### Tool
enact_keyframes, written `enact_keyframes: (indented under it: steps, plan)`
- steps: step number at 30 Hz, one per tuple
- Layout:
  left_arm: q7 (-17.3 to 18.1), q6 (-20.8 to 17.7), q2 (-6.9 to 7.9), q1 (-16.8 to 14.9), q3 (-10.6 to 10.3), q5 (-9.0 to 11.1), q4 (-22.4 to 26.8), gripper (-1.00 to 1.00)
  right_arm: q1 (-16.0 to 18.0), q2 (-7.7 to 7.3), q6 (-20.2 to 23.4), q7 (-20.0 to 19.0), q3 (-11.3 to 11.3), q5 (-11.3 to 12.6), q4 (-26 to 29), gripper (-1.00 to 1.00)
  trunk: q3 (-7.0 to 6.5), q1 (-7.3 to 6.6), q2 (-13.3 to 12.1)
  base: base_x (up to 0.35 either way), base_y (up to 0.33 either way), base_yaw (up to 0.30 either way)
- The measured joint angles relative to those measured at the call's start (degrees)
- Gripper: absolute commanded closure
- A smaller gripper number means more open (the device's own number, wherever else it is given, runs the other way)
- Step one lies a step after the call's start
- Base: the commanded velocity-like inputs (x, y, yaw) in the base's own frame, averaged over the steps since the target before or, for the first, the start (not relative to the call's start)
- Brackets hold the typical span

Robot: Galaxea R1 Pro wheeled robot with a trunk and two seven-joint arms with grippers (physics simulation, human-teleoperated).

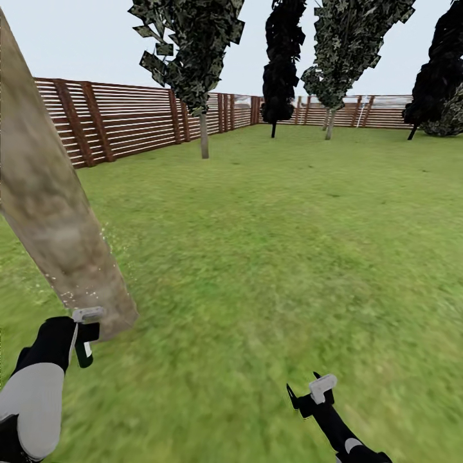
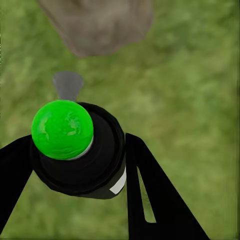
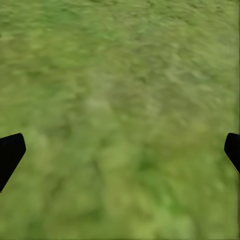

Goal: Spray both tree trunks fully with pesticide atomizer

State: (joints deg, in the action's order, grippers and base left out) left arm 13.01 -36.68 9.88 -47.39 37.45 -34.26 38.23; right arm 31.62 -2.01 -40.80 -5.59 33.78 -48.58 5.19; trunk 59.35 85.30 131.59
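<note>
A thick pale grey-beige mottled tree trunk [image 1: 58, 212] rises slanted at the near left; its base [image 2: 97, 25] also lies just ahead in the left wrist view. My left gripper [image 1: 82, 335] is shut on the pesticide atomizer [image 1: 86, 317], right beside the foot of that trunk. The atomizer [image 2: 75, 150] has a black body, a bright green ball top and a grey nozzle turned toward the trunk. Faint white specks dot the grass along the trunk. My right gripper [image 1: 308, 393] hangs open over bare lawn, its fingertips [image 3: 10, 155] wide apart.
Green lawn [image 1: 276, 244] spreads ahead to a brown slat fence [image 1: 122, 119]. Two more pale-trunked trees with grey-green crowns [image 1: 204, 132] [image 1: 330, 122] stand far off, with black cone-shaped trees [image 1: 280, 71] between and to the right.
</note>
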Motion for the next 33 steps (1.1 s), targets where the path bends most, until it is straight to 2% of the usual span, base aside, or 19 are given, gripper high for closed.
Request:
enact_keyframes:
  steps: [16, 24, 33]
  plan:
    - [-0.3, 0.0, 0.02, 0.0, 0.0, 0.0, -0.1, 1.00, 0.0, 0.00, 0.0, 0.0, -0.1, 0.0, -0.1, -1.00, 0.00, 0.00, 0.0, 0.160, -0.242, 0.274]
    - [-0.3, 0.0, 0.01, 0.0, -0.1, 0.1, -0.1, 1.00, 0.0, 0.00, 0.0, 0.0, -0.1, 0.0, -0.1, -1.00, 0.00, -0.01, 0.0, 0.193, -0.231, 0.052]
    - [-0.3, 0.0, 0.02, 0.0, -0.1, 0.1, -0.1, 1.00, 0.0, 0.00, 0.0, 0.0, -0.1, 0.0, -0.1, -1.00, 0.00, -0.01, 0.0, 0.202, -0.224, 0.246]
